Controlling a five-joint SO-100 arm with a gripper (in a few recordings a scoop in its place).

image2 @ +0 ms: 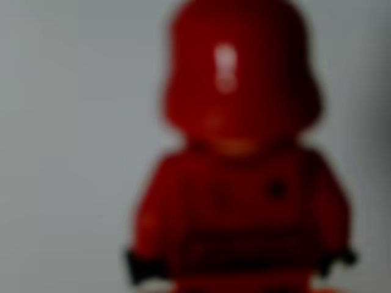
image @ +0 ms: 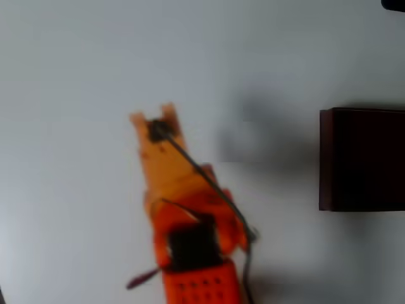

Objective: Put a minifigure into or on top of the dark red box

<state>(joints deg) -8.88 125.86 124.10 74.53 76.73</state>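
One orange arm (image: 180, 209) reached toward 11 o'clock on the bench (image: 76, 63). Its fingers (image: 154, 117) were nearly closed on a held thing. One box (image: 362, 158) sat at 3 o'clock. One minifigure (image2: 238, 165) stood close before the wrist camera.

The minifigure (image2: 235, 165) is blurred, its legs cut off below.

Overhead view: orange arm (image: 190, 221) reaches from bottom edge up and leftward; gripper (image: 154, 117) at its far end, two fingertips slightly apart, blurred; jaws nearly closed
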